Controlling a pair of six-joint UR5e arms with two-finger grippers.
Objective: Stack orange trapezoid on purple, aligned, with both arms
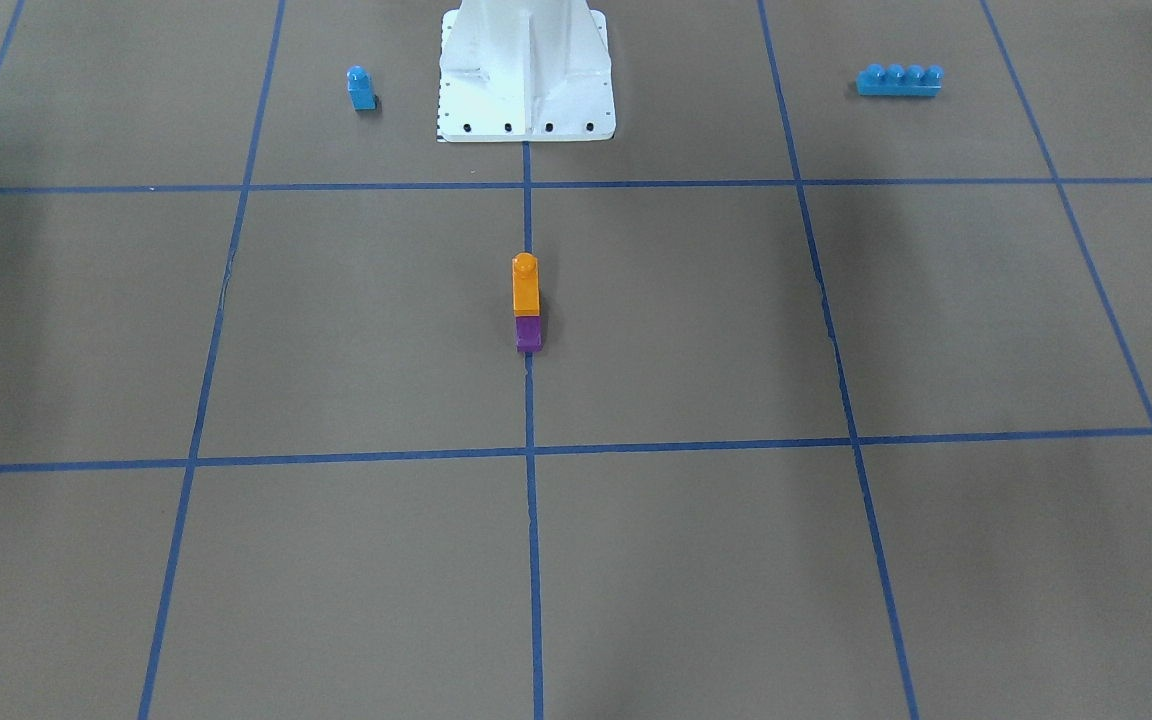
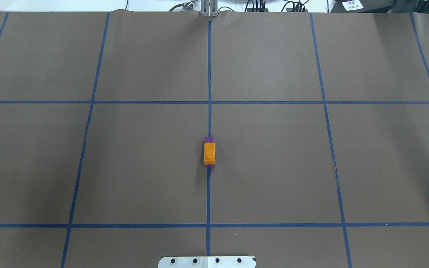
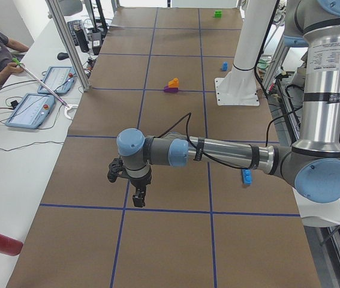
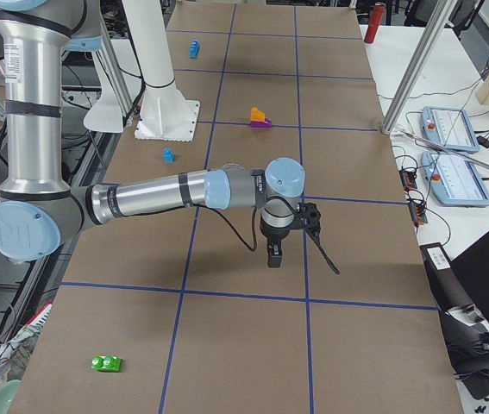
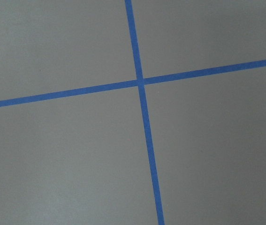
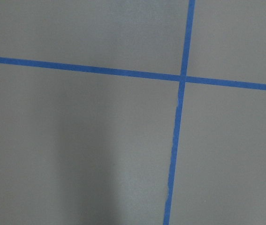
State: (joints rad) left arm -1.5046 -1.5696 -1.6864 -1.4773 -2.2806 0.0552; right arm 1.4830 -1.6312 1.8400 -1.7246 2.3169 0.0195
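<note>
At frame centre, the orange trapezoid [image 2: 209, 153] is sitting squarely on the purple [image 2: 209, 139]; stacking looks finished. The left gripper [image 3: 137, 201] and right gripper [image 4: 273, 259] are hanging far away; I cannot tell whether either is spread.

brown table cover [image 6: 76, 154] | blue tape lines [image 6: 76, 67] crossing upper right

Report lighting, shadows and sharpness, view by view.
Front-facing view: sharp; the orange brick casts only a slim shadow, and broad soft dark bands cross the table at both sides. Overhead view: its stud looks flat, with low contrast. Right wrist view: faint soft shadow at lower left. Left wrist view: even light, crisp tape.
</note>
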